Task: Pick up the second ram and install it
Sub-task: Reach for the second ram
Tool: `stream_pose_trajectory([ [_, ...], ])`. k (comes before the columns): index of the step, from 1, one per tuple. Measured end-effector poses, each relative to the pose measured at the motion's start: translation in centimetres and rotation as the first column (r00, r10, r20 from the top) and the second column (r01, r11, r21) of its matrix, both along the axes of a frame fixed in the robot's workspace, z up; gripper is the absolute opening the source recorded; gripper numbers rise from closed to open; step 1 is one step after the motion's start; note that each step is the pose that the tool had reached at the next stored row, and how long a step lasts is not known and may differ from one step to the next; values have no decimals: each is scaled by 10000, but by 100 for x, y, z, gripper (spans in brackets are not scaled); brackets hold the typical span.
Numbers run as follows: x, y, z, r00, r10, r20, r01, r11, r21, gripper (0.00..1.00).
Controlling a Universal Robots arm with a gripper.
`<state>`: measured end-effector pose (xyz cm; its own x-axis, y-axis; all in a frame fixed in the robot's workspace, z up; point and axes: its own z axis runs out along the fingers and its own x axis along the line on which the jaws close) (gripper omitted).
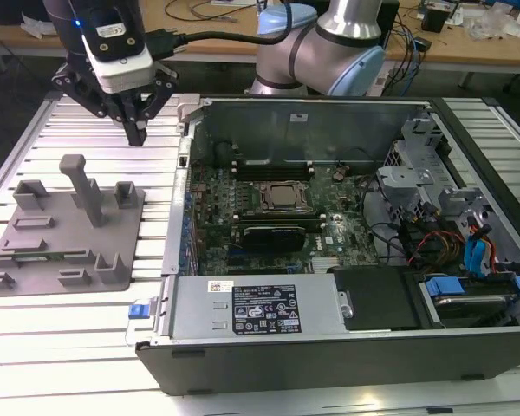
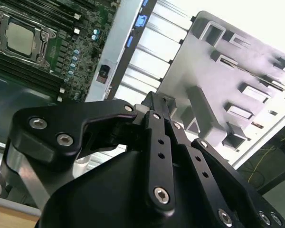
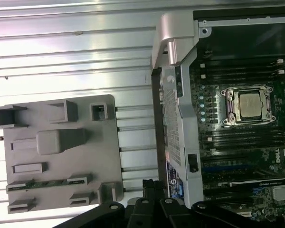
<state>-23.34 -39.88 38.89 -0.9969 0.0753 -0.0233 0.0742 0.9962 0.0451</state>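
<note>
Fingers (image 1: 137, 130) together, empty, nr 1 fixture plate (image 3: 104, 156) w/ 1 ram (image 3: 42, 183).

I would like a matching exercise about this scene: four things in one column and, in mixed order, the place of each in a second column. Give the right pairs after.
Things
1. tool
2. second ram
3. processor
4. grey fixture plate

Places
A. in its socket inside the open case
B. on the slatted table, at the exterior view's left of the case
C. lying in a slot of the plate
D. in the air, shut, holding nothing

Pairs: 1-D, 2-C, 3-A, 4-B
</note>
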Motion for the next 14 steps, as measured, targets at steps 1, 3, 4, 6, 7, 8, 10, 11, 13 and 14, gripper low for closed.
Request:
stream_pose_trajectory([
  [1,-18,0,-3,10000,-1,0,1,10000,0,8],
  [3,-67,0,-26,10000,0,1,0,10000,0,8],
  [4,-83,0,-51,10000,0,-4,0,10000,-1,8],
  [6,-127,0,-118,10000,0,-18,0,10000,-1,8],
  [7,-149,0,-139,10000,0,-23,0,10000,-1,8],
  [8,-170,0,-151,10000,0,-27,0,10000,-2,8],
  [10,-223,0,-180,10000,-1,-28,1,10000,-1,8],
  [11,-262,0,-197,10000,-1,-29,1,10000,-1,8],
  [13,-355,0,-229,10000,1,-29,-1,10000,-1,8],
  [14,-384,0,-237,10000,1,-30,-1,10000,-1,8],
])
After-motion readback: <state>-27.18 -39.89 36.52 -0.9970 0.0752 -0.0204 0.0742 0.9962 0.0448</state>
